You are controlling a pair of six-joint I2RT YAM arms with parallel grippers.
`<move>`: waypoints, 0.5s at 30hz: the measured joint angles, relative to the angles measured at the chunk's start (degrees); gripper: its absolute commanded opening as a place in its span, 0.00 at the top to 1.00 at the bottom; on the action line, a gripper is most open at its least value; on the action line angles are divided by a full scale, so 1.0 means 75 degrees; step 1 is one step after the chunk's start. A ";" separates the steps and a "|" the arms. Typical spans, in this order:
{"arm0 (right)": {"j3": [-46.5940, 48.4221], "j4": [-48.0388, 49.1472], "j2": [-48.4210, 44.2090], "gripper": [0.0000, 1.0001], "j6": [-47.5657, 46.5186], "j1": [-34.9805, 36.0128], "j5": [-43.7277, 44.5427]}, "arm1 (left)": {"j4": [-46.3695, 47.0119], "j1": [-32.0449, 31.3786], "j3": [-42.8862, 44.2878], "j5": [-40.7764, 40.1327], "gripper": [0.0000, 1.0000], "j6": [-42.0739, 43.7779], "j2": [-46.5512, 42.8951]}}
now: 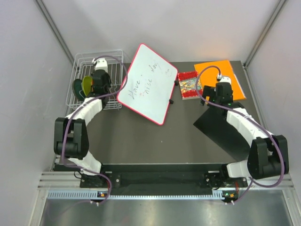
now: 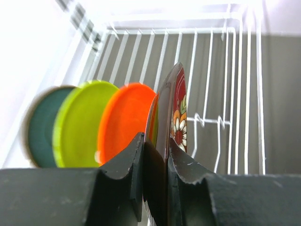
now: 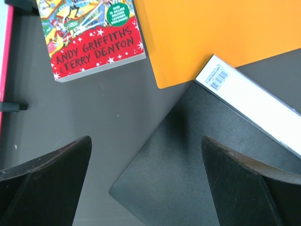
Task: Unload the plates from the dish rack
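Dark red round plate with flowered underside [image 2: 178,101]: held on edge at the white wire dish rack [image 2: 221,61], at one end of the row, already lifted off the wires.
Left hand [image 2: 155,150]: pinches that plate's near rim, one finger on each face.
Grip risk: holds only at the rim; may let the plate swivel or slip now that its weight is off the wires.
Orange round plate [image 2: 124,117]: sits just beside the red one, perhaps touching; can be dragged or tipped by a slanted pull.
Lime green round plate [image 2: 77,125], dark teal round plate [image 2: 40,127]: lean next in line; could topple in turn.
Rack wires: may snag the rim and tug the light rack across the dark desk [image 1: 141,141].
Pink-framed whiteboard [image 1: 146,84]: lies just beside the rack; blocks a low sideways carry.
Right hand [image 3: 146,183]: spread wide, holds nothing, hovers well apart over the desk.
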 measured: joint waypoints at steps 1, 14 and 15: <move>-0.0003 -0.0017 -0.0079 0.00 0.0000 0.0000 0.0000 | -0.0006 -0.0009 0.0000 -0.0082 1.00 0.0047 -0.0131; -0.0184 -0.0472 -0.1836 0.00 0.0105 0.0102 -0.0466 | -0.1958 -0.0029 -0.0020 -0.0382 1.00 -0.0799 -0.3488; -0.0242 -0.0498 -0.2031 0.02 0.0140 0.0134 -0.0557 | -0.2177 -0.0026 -0.0041 -0.0236 1.00 -0.0997 -0.3791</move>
